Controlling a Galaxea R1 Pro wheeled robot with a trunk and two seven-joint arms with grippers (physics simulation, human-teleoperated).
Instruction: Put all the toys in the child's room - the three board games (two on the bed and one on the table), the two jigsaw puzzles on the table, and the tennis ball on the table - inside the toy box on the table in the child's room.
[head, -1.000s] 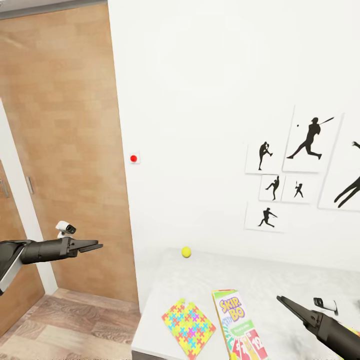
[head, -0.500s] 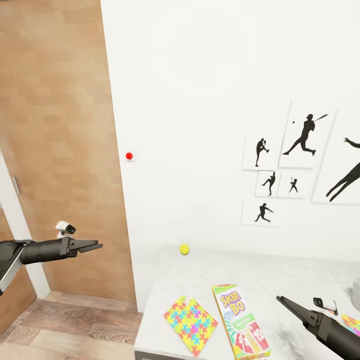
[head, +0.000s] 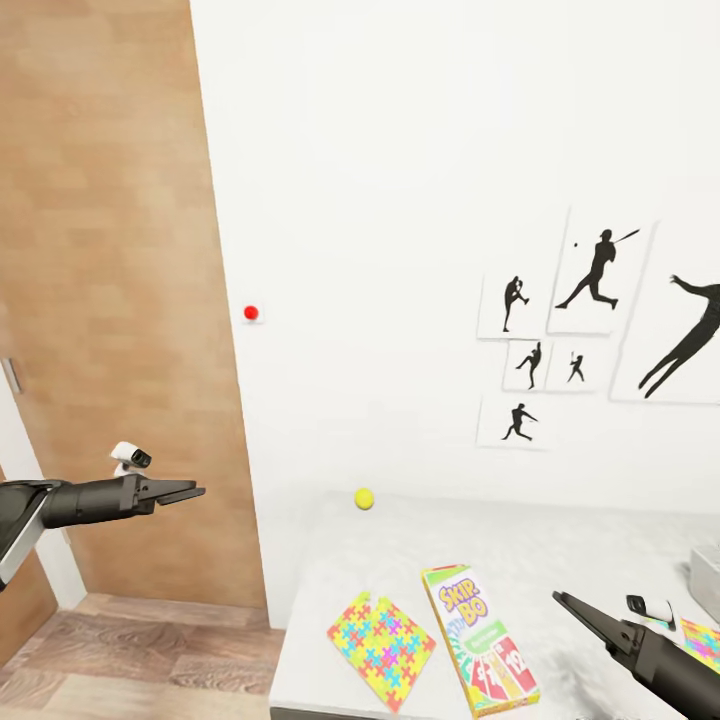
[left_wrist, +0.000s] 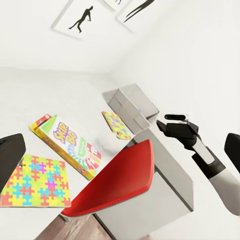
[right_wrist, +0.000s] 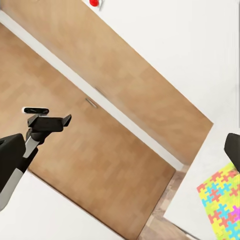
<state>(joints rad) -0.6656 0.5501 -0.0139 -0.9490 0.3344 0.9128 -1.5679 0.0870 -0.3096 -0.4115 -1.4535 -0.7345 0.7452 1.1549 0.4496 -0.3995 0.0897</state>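
Observation:
On the white table (head: 330, 580) lie a multicoloured jigsaw puzzle (head: 380, 650) and a Skip-Bo board game (head: 478, 650), side by side near its front edge. A yellow tennis ball (head: 364, 498) rests at the back by the wall. A second puzzle (head: 703, 640) and the grey toy box (head: 706, 582) peek in at the right edge; the left wrist view shows that toy box (left_wrist: 132, 102) with its flaps up. My left gripper (head: 190, 491) hangs open in the air, left of the table. My right gripper (head: 562, 600) is open above the table, right of the board game.
A wooden door (head: 110, 300) stands to the left, beside the white wall with baseball silhouette pictures (head: 600, 270). A red chair (left_wrist: 120, 182) sits at the table's front. Wood floor (head: 150, 650) lies below my left arm.
The head camera has turned to the right, so door, wall pictures and table slid left and the toy box's corner came in at the right edge. Both arms hold the same pose.

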